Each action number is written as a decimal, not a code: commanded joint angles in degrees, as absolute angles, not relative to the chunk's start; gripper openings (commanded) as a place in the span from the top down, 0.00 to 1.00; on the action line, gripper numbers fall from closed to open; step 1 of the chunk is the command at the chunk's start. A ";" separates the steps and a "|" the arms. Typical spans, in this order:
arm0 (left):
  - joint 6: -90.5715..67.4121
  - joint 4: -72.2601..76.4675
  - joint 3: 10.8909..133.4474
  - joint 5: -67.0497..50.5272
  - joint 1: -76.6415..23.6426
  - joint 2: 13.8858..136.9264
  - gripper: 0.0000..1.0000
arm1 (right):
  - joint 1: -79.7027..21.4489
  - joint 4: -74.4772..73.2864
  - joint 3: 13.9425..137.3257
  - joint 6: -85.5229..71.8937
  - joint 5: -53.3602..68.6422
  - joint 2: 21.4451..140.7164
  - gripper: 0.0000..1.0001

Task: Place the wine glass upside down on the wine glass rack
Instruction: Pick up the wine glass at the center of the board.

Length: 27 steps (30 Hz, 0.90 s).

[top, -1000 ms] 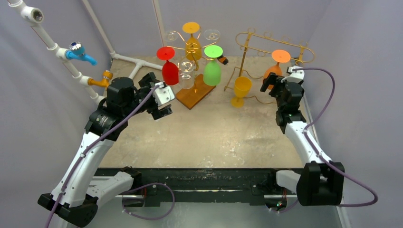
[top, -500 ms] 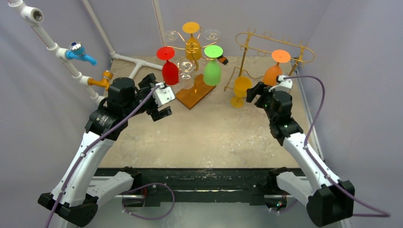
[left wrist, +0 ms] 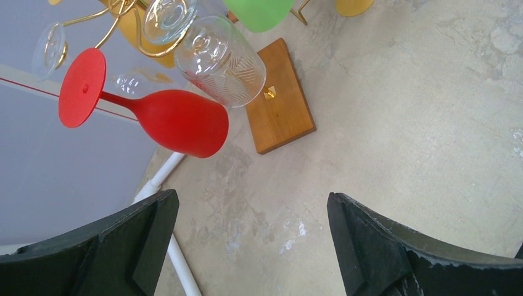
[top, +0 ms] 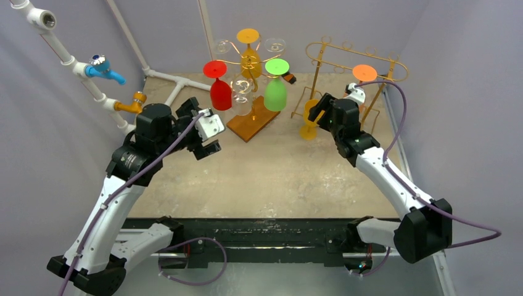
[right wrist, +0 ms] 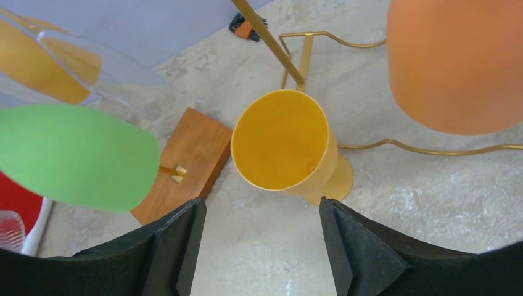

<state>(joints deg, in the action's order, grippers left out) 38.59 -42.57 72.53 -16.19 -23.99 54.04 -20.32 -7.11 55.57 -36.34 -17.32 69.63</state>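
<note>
The yellow wine glass [right wrist: 287,148] stands upright, mouth open to the ceiling, on the mottled table [top: 277,179] at about 1 o'clock in the overhead view. Its foot rests on the surface at the base of the gold wire rack [top: 370,61], and it is not on the rack. The right gripper [right wrist: 260,206] hangs just short of the glass with its black fingers [right wrist: 179,246] spread wide and nothing between them. In the wrist view the cup sits at 12 o'clock, beyond the fingertips and apart from both. An orange glass [right wrist: 456,61] hangs upside down from the wire rack, its bowl filling the 1 o'clock corner of that view, and a green glass [right wrist: 74,157] hangs at 9 o'clock. Across the table, the left gripper [left wrist: 251,197] hovers over bare surface at roughly 10 o'clock in the overhead view, its fingers likewise parted and empty. Ahead of it at 12 o'clock lies the wooden base [left wrist: 280,98] of a second, tree-shaped gold stand [top: 250,61]. This stand carries a red glass [left wrist: 179,120] at 11 o'clock in the left wrist view and a clear patterned glass [left wrist: 219,58] just beside it, both inverted. An amber glass [top: 250,58] hangs at the back of the stand. White pipework [top: 61,52] with a blue valve [top: 102,66] runs along the left wall.
</note>
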 commanded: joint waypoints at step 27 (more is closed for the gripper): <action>35.35 -43.53 73.56 -15.93 -23.99 53.06 0.00 | -20.84 -3.48 56.42 -44.36 -27.18 78.55 0.62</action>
<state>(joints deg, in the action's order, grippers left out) 38.54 -44.03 72.53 -16.08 -23.99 53.23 -20.58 -6.39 57.65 -43.59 -27.03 80.86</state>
